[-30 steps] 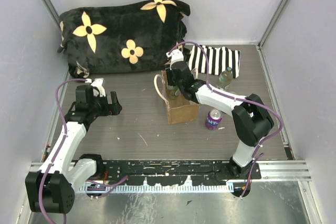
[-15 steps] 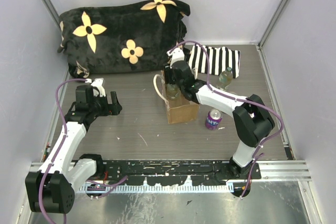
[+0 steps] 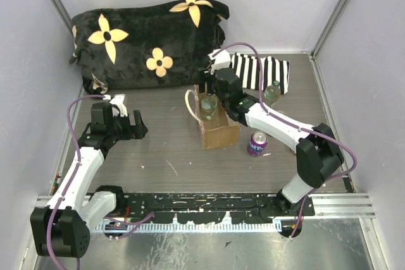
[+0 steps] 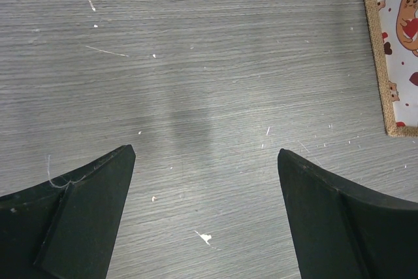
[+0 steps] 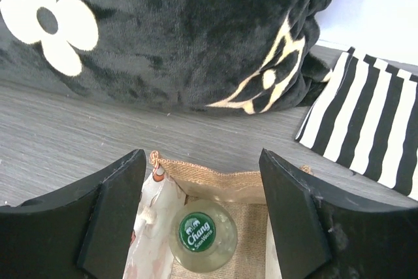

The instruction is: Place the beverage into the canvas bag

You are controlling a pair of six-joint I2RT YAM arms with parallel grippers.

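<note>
Grey table (image 3: 158,150), pale walls (image 3: 285,4); bottle (image 3: 209,105) inside canvas bag (image 3: 220,136).

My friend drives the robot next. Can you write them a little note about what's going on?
Left gripper: open, empty, over the grey table.
Right gripper: open, empty, above the small tan burlap canvas bag.
Clear glass bottle with green cap: upright inside the bag, let go.
Done: the drink is in the bag.
Left: probably just raise the right arm clear. A purple can and a second glass bottle stand outside the bag.
</note>
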